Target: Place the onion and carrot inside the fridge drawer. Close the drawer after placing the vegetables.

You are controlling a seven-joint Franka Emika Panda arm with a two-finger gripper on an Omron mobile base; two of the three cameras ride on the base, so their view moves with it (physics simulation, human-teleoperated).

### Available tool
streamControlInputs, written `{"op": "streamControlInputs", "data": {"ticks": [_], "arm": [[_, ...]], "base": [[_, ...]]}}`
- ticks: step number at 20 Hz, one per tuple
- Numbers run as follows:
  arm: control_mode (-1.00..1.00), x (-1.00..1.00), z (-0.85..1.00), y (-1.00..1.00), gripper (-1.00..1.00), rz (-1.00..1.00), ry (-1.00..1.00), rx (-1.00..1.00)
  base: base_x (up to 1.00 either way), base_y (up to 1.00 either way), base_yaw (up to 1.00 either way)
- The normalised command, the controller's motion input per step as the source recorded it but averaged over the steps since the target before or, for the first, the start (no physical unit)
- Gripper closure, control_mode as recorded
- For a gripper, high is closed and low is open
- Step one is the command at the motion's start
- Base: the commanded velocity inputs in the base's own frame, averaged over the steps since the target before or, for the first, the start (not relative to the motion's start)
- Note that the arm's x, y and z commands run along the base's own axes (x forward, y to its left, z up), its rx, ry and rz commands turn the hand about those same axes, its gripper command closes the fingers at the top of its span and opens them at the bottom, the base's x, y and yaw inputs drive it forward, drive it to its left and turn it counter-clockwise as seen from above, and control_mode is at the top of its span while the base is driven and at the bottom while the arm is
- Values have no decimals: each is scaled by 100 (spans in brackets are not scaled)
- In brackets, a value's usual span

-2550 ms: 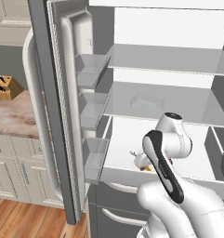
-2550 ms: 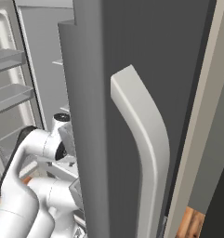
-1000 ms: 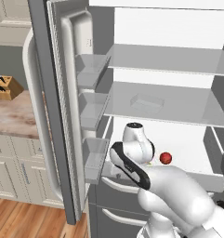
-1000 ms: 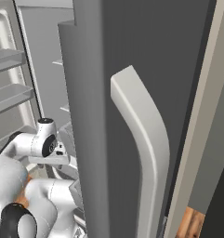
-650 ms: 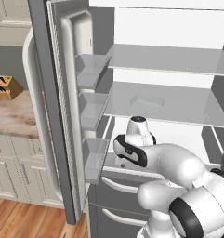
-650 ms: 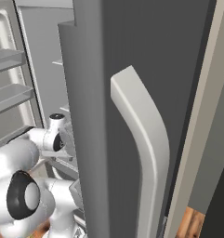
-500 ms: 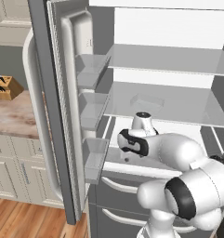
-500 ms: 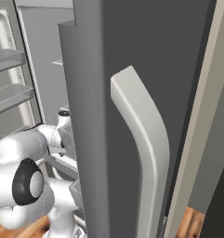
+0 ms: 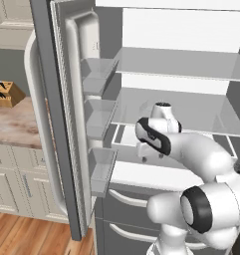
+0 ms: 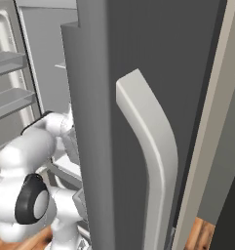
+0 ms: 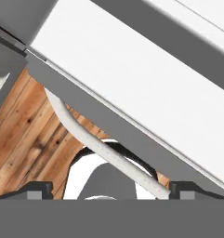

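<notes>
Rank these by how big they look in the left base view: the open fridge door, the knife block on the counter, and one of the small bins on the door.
1. Fridge door, by far the largest; it also stands nearest the camera.
2. Door bin.
3. Knife block, smallest, though it sits farther back, which shrinks it.

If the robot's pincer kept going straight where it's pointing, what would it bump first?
Probably the grey drawer front or its handle, below the flat white ledge; depth is unclear.

Left of the open fridge door [image 9: 57, 114], a marble countertop [image 9: 17, 127] carries what looks like a knife block [image 9: 6, 93]; below the countertop, cream cabinets [image 9: 14, 191] and wooden floor [image 9: 29, 238].
</notes>
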Motion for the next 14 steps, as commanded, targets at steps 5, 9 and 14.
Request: {"op": "streamControlInputs", "data": {"ticks": [5, 9, 14], "arm": [[-100, -49, 65, 0, -100, 0, 0, 0], [-100, -31, 16, 0, -100, 0, 0, 0], [-100, -10, 0, 0, -100, 0, 0, 0]], "base": [[0, 0, 0], [0, 0, 0], [0, 0, 0]]}}
